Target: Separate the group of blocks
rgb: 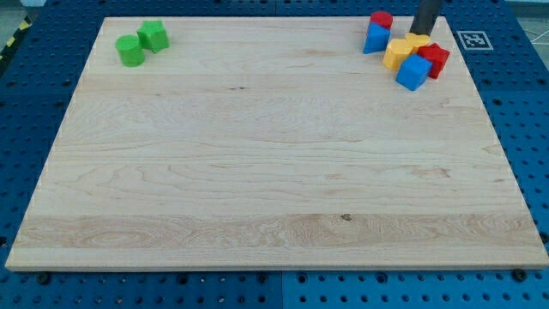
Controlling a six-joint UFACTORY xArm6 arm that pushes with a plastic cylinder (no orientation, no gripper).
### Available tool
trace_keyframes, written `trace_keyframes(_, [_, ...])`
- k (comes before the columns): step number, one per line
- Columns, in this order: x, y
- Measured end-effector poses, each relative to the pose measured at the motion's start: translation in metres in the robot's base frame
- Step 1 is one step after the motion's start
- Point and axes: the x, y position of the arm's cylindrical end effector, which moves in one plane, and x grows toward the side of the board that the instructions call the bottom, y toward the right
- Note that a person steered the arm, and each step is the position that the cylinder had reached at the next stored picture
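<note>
A tight group of blocks sits at the view's top right: a red cylinder (381, 19) on the far side of a blue block (375, 39), a yellow block (396, 55), a second yellow block (418, 41), a red block (435, 59) and a blue cube (413, 73). My dark rod comes down from the top edge. My tip (423, 33) stands at the far side of the second yellow block, touching or nearly touching it, just right of the red cylinder and blue block.
A green cylinder (130, 51) and a green star-like block (153, 35) lie together at the view's top left. The wooden board (274, 172) rests on a blue perforated table. A tag marker (471, 39) lies past the board's top right corner.
</note>
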Motion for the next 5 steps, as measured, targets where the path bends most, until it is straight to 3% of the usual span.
trace_keyframes(4, [0.048, -0.032])
trace_keyframes(5, [0.028, -0.017])
